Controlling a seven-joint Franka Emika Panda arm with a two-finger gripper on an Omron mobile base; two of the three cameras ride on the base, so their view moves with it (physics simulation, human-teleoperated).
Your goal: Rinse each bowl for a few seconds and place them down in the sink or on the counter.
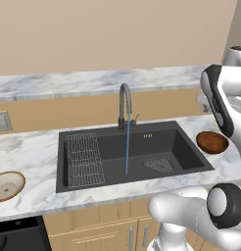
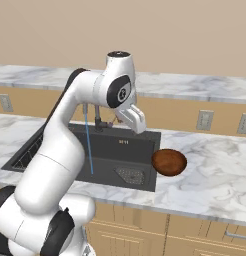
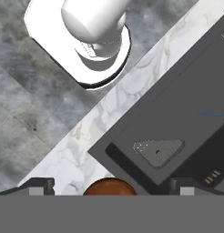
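**Water running, both bowls waiting on the counter**

Left base view: a thin blue stream falls from the dark curved tap (image 1: 125,105) into the sink (image 1: 188,147), a black matte rectangular basin sunk in the counter (image 1: 34,152), which is white marble with grey veins. A wire rack (image 1: 84,159) lies in the left part of the basin and a mesh drain (image 1: 159,165) sits to the right of where the water lands. The tan bowl (image 1: 7,185), shallow with a cream speckled inside, rests on the counter well left of the sink. The brown bowl (image 1: 212,142), glossy and reddish, sits on the counter just beside the sink's right edge. Neither is under the water, so by my reading no rinsing has begun; both bowls remain to be done.

Right base view: the white arm reaches over the right part of the sink, with the brown bowl on the marble just right of the basin's near right corner. Light wooden cabinets (image 2: 145,235) run beneath.

Hand view: the gripper (image 3: 111,185) looks straight down, its two dark fingertips (image 3: 38,185) spread fully apart with nothing between them. The brown bowl's rounded rim shows between them, on marble beside the sink's corner. Grey tiled floor (image 3: 27,91) lies beyond the counter edge.
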